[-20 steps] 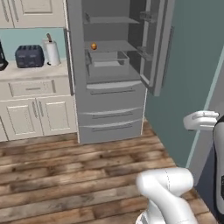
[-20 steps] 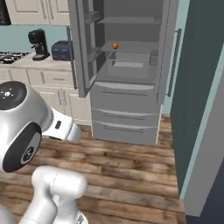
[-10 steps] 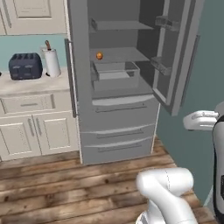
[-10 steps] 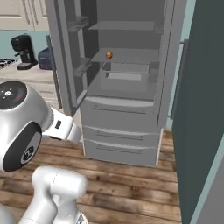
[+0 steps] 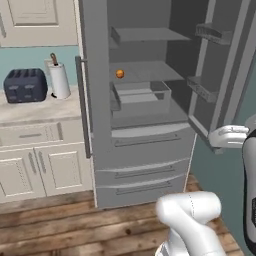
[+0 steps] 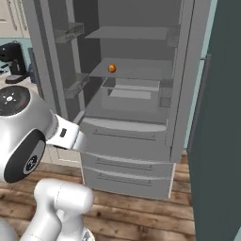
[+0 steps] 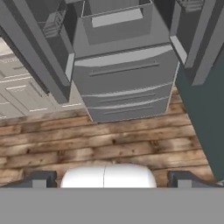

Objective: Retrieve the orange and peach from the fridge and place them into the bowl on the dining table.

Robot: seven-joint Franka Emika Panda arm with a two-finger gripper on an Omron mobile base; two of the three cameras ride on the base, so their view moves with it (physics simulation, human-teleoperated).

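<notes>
Pincer (image 7: 112, 179) was open and empty, fingertips (image 7: 40, 179) wide apart, aimed down at the wooden floor (image 7: 113, 144) before the fridge (image 5: 145, 130). Both fridge doors stood open. A single orange fruit (image 5: 120, 74) sat on the middle shelf (image 6: 136, 71), above a clear drawer. Toaster (image 5: 25, 85) and paper-towel roll (image 5: 60, 80) stood on the wall worktop (image 5: 35, 111), left of the fridge.

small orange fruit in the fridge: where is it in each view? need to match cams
Left base view: the small round orange fruit sits at the left end of the middle shelf, upper centre of the picture.
Right base view: same fruit, upper left of centre, on that shelf.
Hand view: I can't find it; the frame cuts off above the bin.
Shared landmark: the open grey bin just below the shelf.
</notes>
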